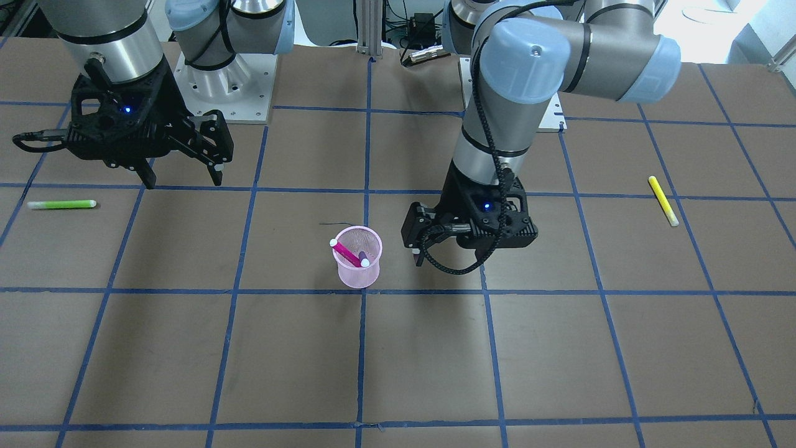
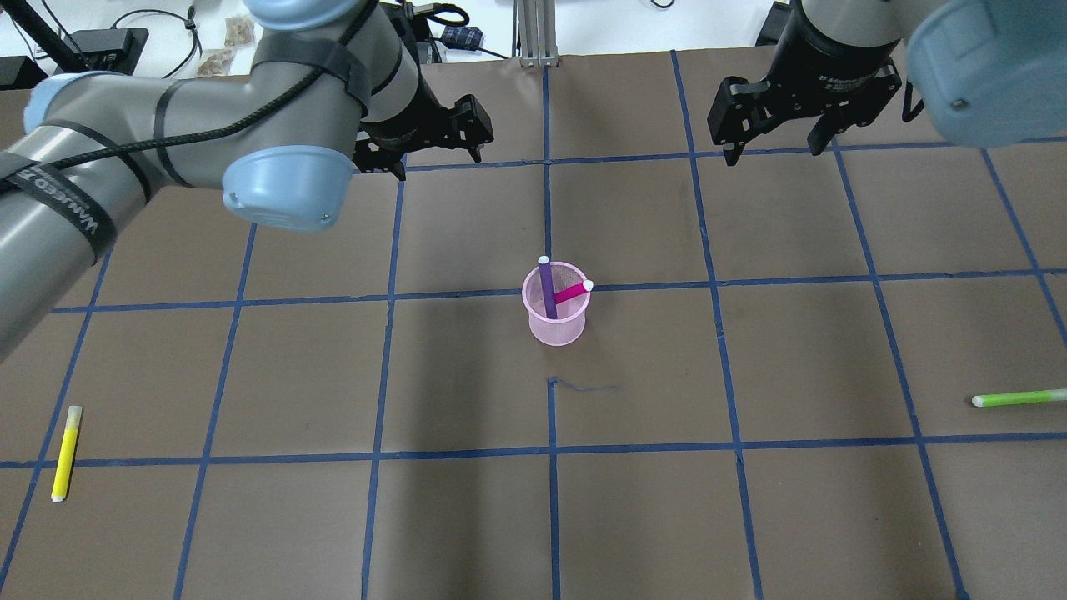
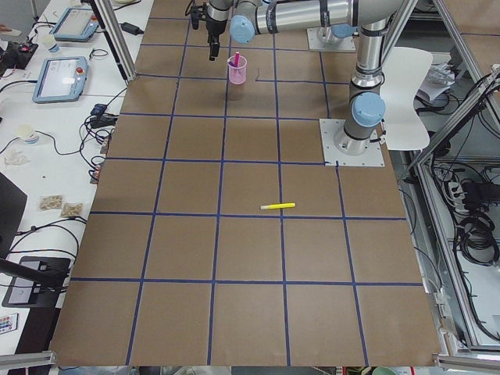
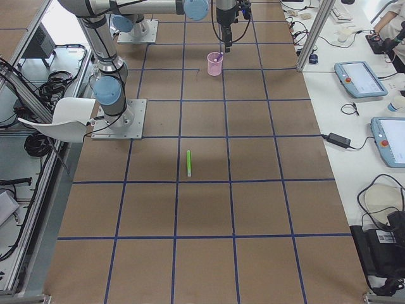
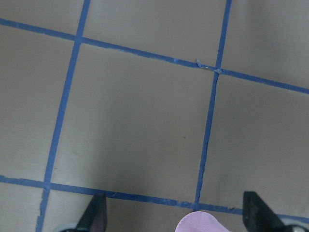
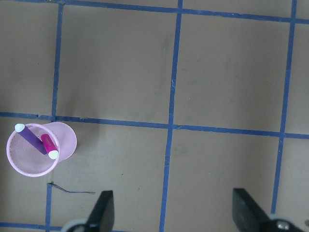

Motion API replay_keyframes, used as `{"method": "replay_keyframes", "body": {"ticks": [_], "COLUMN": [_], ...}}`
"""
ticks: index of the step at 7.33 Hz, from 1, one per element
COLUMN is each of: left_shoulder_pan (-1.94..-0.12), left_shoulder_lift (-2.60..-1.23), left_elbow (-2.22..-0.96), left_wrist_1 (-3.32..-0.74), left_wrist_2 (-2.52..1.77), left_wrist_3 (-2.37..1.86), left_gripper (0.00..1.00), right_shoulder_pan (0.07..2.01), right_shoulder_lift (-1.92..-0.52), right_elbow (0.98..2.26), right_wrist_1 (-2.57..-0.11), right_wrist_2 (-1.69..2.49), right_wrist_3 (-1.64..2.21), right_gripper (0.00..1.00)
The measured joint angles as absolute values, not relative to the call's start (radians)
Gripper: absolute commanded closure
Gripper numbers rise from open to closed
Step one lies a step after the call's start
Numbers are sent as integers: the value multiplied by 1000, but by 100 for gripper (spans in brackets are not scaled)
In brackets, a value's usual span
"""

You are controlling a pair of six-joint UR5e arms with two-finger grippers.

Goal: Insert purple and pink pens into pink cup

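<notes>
Purple pen [image 2: 546, 287] and pink pen [image 2: 571, 292] sat in the pink cup [image 2: 556, 321], so we wanted left tool [image 2: 442, 165] and right tool [image 2: 773, 154], both spread wide and empty, drawn clear without nudging it.

Counted four pens: one purple pen [image 2: 547, 287], one pink pen [image 2: 572, 292], one green pen [image 2: 1013, 398], one yellow pen [image 2: 66, 452]. Counted one pink cup [image 2: 556, 327]. Counted two claws: a left claw [image 2: 442, 165] and a right claw [image 2: 772, 155].
</notes>
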State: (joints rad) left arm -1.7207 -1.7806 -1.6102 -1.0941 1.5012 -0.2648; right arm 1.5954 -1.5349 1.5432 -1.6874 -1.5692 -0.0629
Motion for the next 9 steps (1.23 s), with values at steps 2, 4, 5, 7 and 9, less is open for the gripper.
{"method": "replay_keyframes", "body": {"ticks": [2,4,5,7,9], "left_shoulder_pan": [-1635,-1541,-1519,-1506,-1504], "left_shoulder_lift": [-1715,-1652,-1619,-1554,-1522], "left_elbow": [-1603,-1606,-1610,-1613,-1625], "left_wrist_1": [-1231,-1341,-1402,-1527,-1586], "left_wrist_2": [1501,1519,1559,1606,1615], "left_wrist_3": [-184,-111,-26,91,117], "left_gripper": [0,0,0,0,0], "right_shoulder_pan": [1595,1595,1595,1595,1595], "right_shoulder_lift": [-1534,-1534,-1534,-1535,-1535], "right_elbow": [1543,1543,1543,1543,1543], "right_wrist_1": [-1687,-1687,-1687,-1687,-1687], "right_wrist_2": [-1568,-1568,-1568,-1567,-1567], "right_wrist_3": [-63,-63,-63,-63,-63], "right_gripper": [12,12,12,12,11]}}
